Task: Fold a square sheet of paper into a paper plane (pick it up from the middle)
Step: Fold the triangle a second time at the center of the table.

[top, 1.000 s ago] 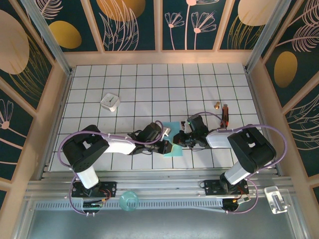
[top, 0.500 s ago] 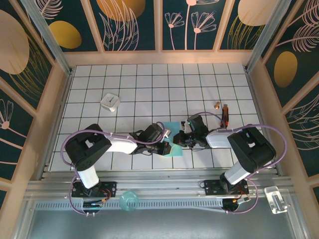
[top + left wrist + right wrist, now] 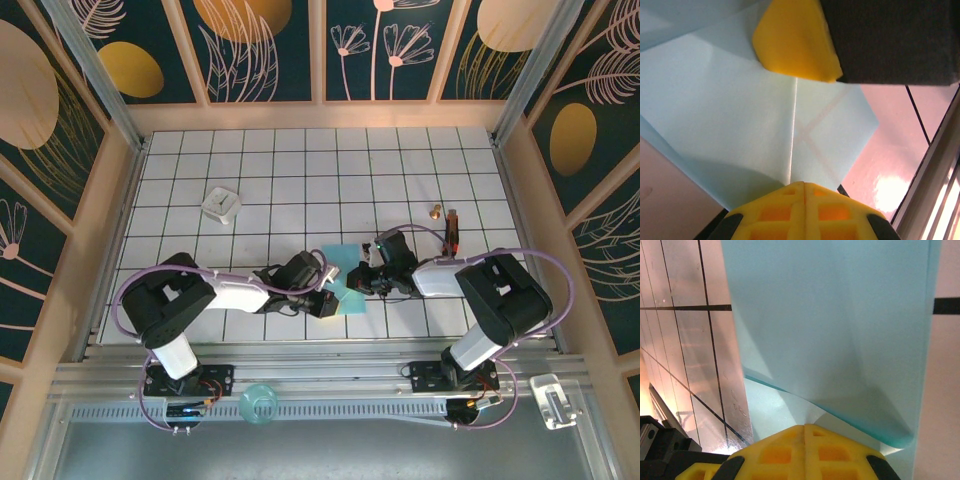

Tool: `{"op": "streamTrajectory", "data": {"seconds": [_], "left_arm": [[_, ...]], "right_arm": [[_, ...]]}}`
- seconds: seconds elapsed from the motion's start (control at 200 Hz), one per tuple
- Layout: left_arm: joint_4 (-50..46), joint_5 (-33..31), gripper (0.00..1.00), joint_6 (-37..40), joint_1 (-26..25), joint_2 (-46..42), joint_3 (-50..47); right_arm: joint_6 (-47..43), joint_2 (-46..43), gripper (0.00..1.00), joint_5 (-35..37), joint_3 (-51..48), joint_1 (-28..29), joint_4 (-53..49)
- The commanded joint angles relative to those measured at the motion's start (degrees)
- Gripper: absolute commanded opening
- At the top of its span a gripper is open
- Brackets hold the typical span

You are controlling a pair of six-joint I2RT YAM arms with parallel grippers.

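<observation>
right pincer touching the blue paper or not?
Touching. Right wrist view: the blue paper runs straight into the tips of the shut right pincer, no gap.

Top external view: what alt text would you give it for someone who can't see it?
Seen from above, the left gripper and right gripper meet low over a white gridded table, both shut on a partly folded light-blue paper sheet. A white square block sits farther back on the left.
</observation>
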Motion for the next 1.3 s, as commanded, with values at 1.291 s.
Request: {"op": "streamTrajectory", "data": {"seconds": [1.291], "left_arm": [[-2.65,1.64,0.00,-1.00,3.29,1.83,-1.56]], "right_arm": [[-2.04,2.60,0.00,4.56,1.39,0.13,-5.93]]}}
